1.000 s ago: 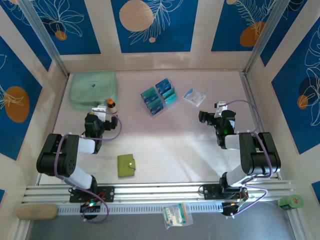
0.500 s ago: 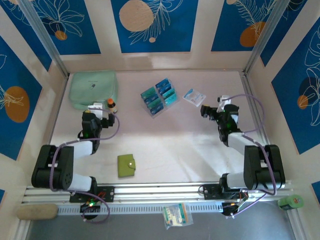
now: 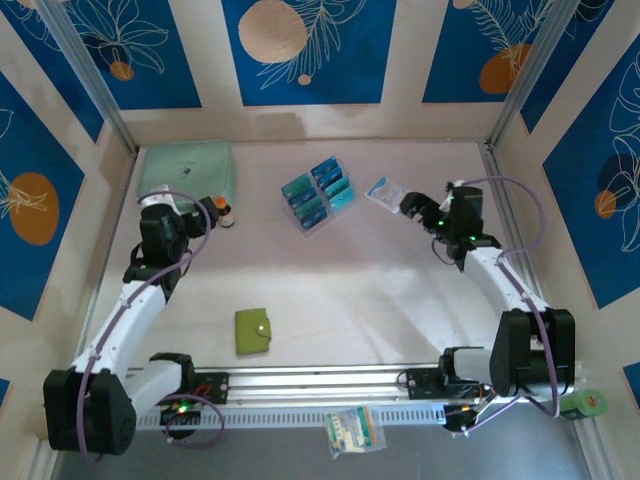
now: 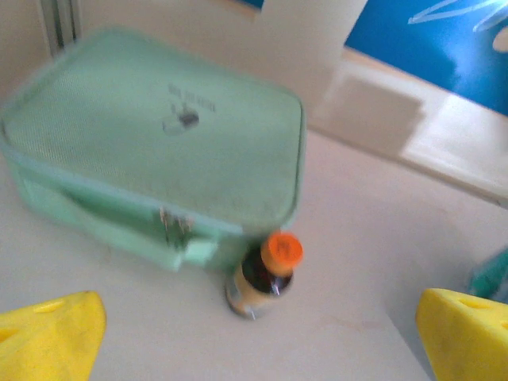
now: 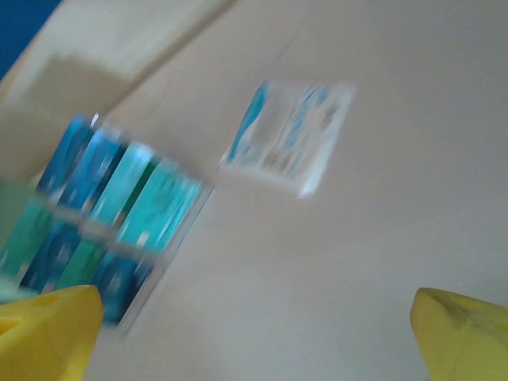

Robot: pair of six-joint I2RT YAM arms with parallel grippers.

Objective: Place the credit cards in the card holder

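Both arms have extended; I find left gripper and right gripper spread wide, empty. Thin teal-and-blue credit cards stand racked for picking; olive-green folding card holder lies shut

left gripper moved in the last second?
Yes. In the top view the left gripper shifted left and away from its base, toward the mint-green pouch.

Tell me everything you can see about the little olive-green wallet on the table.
The small olive-green folding wallet lies flat and closed on the pale table, near its front edge, left of centre. It is roughly square and matte, perhaps leather or fabric, with a pale round snap on top. Nothing but the table touches it.
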